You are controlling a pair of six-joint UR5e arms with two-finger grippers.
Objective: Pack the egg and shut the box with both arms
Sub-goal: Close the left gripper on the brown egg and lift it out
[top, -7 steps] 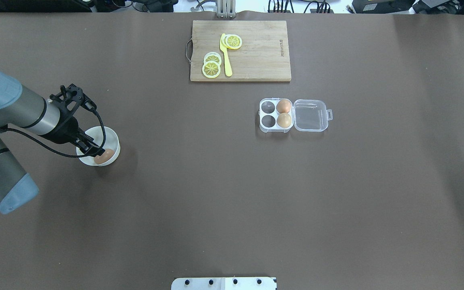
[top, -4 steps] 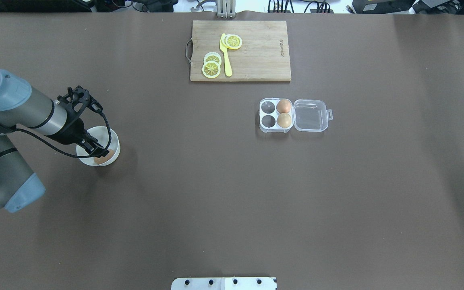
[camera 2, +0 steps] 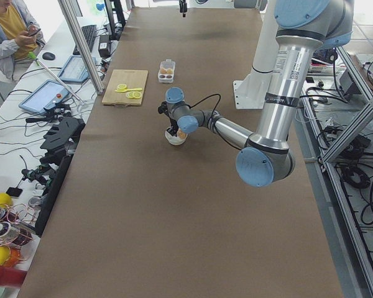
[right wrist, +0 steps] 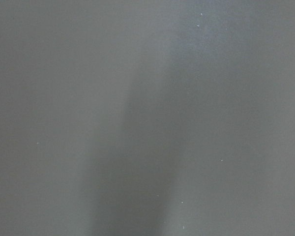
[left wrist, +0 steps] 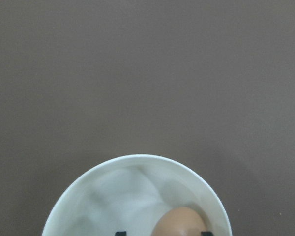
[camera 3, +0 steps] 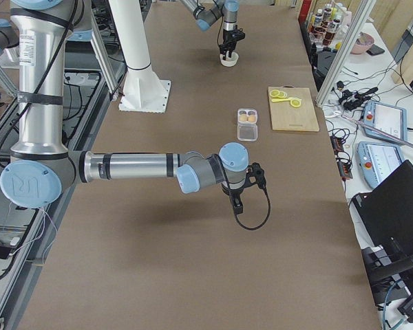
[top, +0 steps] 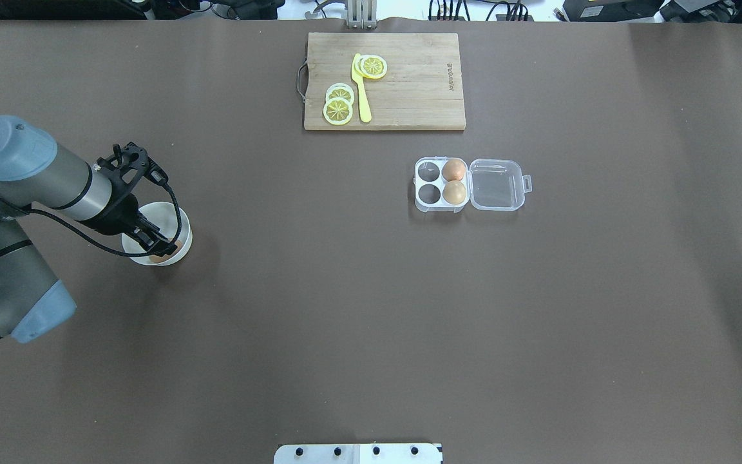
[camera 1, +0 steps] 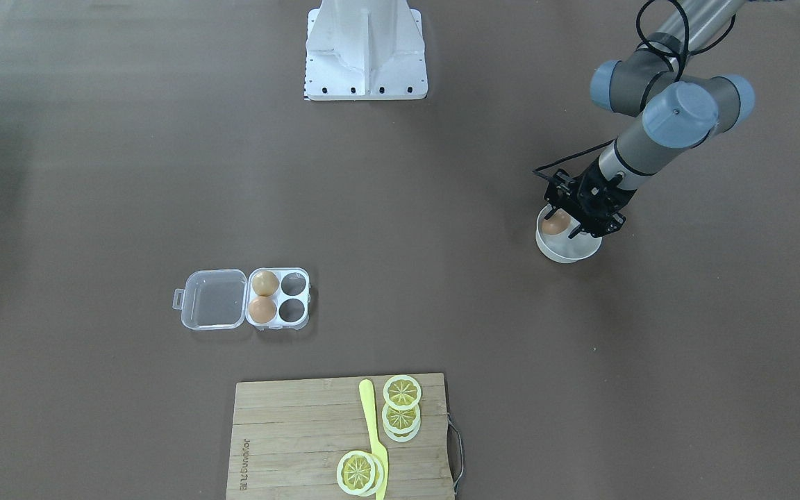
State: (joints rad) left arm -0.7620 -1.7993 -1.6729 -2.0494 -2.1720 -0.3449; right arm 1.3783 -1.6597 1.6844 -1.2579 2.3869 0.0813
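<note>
The orange-brown egg (top: 175,247) lies in a round white bowl (top: 180,218) at the table's left. My left gripper (top: 160,245) reaches down into the bowl and is open. In the left wrist view its two fingertips (left wrist: 120,233) stand on either side of the egg (left wrist: 180,221), apart from it. The clear box (top: 428,183) sits open right of centre, its lid (top: 496,185) laid flat. Two eggs (top: 453,171) fill the cells beside the hinge. My right gripper (camera 3: 236,201) shows in the exterior right view, low over bare table; I cannot tell its state.
A wooden cutting board (top: 409,96) with lemon slices (top: 338,111) and a yellow knife (top: 362,90) lies at the far edge, behind the box. The white robot base (camera 1: 365,48) stands at the near edge. A person (camera 2: 9,28) sits beyond the table's end.
My left gripper has sunk lower into the bowl and now covers most of the egg from above. The box and its eggs have not moved.
</note>
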